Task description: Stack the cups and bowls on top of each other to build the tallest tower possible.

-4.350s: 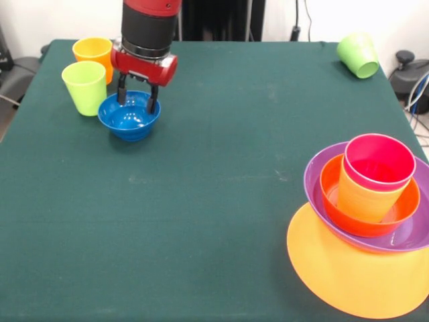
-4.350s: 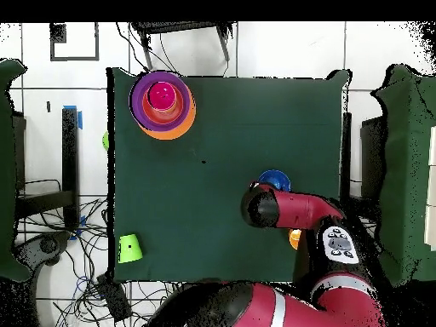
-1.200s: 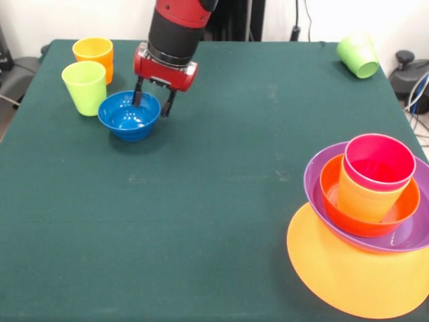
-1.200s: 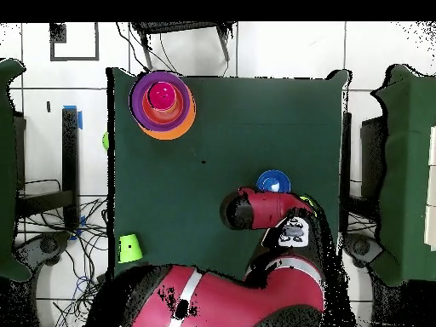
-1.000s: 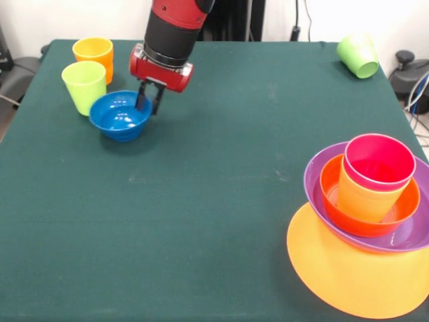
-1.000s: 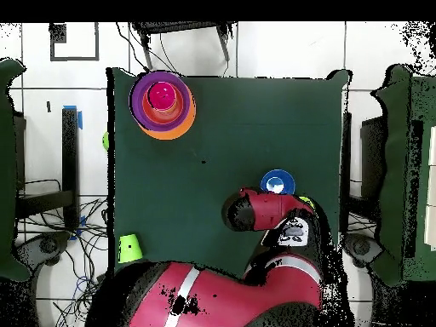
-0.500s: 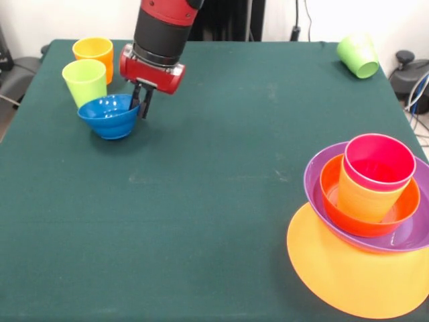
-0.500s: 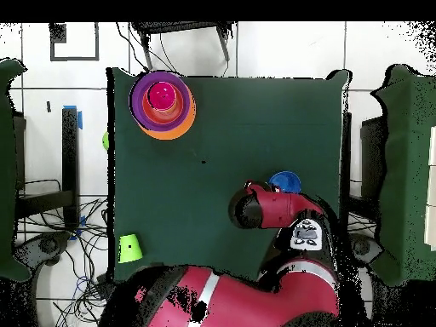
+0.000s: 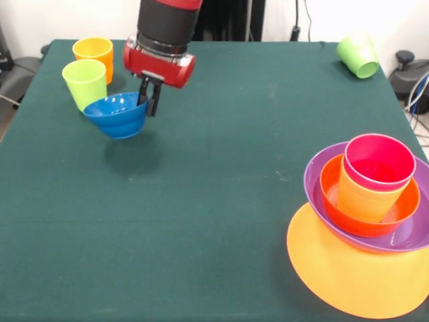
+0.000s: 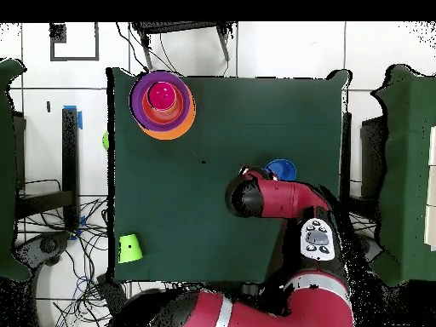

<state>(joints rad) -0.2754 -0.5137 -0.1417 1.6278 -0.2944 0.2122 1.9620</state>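
Five cups show in the front view: an orange cup (image 9: 93, 54) and a lime cup (image 9: 85, 83) standing side by side near one corner of the table (image 9: 221, 168), a green cup (image 9: 358, 55) lying on its side at another corner, and a red cup (image 9: 379, 162) nested inside a yellow cup (image 9: 365, 198) at the top of the tower (image 9: 367, 228).

Four bowls show. Three are in the tower: a wide orange-yellow bowl (image 9: 348, 275) lowest, a purple bowl (image 9: 318, 176) on it, and a red-orange bowl (image 9: 330, 194) inside that, holding the two nested cups. The fourth, the blue bowl (image 9: 118, 115), is tilted and lifted off the cloth, its shadow lying below it, just beside the lime cup.

The gripper (image 9: 149, 98) is clamped on the blue bowl's rim, on the side away from the lime cup.

The orange-yellow bowl is cut off by the picture's right edge, and so is the purple bowl. From overhead, the arm (image 10: 281, 197) covers part of the blue bowl, and the orange and lime cups are hidden; the green cup sits at the table's edge.
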